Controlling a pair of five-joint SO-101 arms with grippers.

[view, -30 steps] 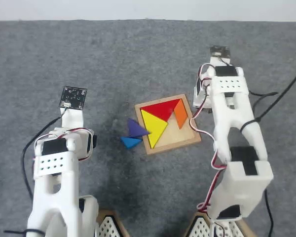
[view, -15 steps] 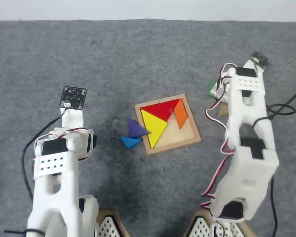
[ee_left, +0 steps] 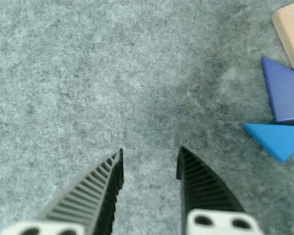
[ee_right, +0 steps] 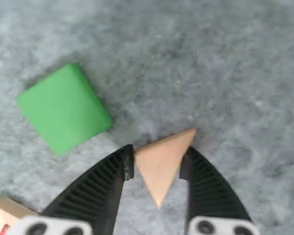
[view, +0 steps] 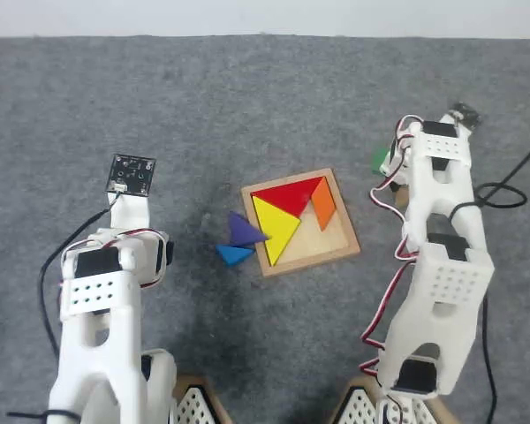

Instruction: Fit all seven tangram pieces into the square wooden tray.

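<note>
**Observer 1:** State of the right gripper [ee_right: 157,154]?

**Observer 2:** It is down at the grey carpet [view: 203,106]. The jaws are partly spread, one on each flank of the tan triangle [ee_right: 161,164]. The triangle lies flat between them with one corner pointing back toward the wrist. The fingertips [ee_right: 115,174] sit right at its edges, but from here I cannot confirm that they actually press on it.

**Observer 1:** What is nearest to that gripper?

**Observer 2:** The green square [ee_right: 63,108]. It lies flat on the carpet just beside the gripper, on its tray side and apart from the tan triangle.

**Observer 1:** Where is the wooden tray [view: 314,260]?

**Observer 2:** Between the two arms, set back from the right gripper toward the arm bases. It holds the red triangle [view: 290,196] with the yellow triangle [view: 274,228] against it. The orange piece [view: 323,205] is in the corner nearest the right gripper. The rest of the tray floor shows bare wood.

**Observer 1:** And the left gripper [ee_left: 150,152]?

**Observer 2:** It is over bare carpet, with the jaws parted to a moderate gap and nothing between them. The purple triangle [ee_left: 286,95] and the blue triangle [ee_left: 277,139] lie off to its tray side. The purple one is at the tray's outer edge, and the blue one's edge meets it.
</note>
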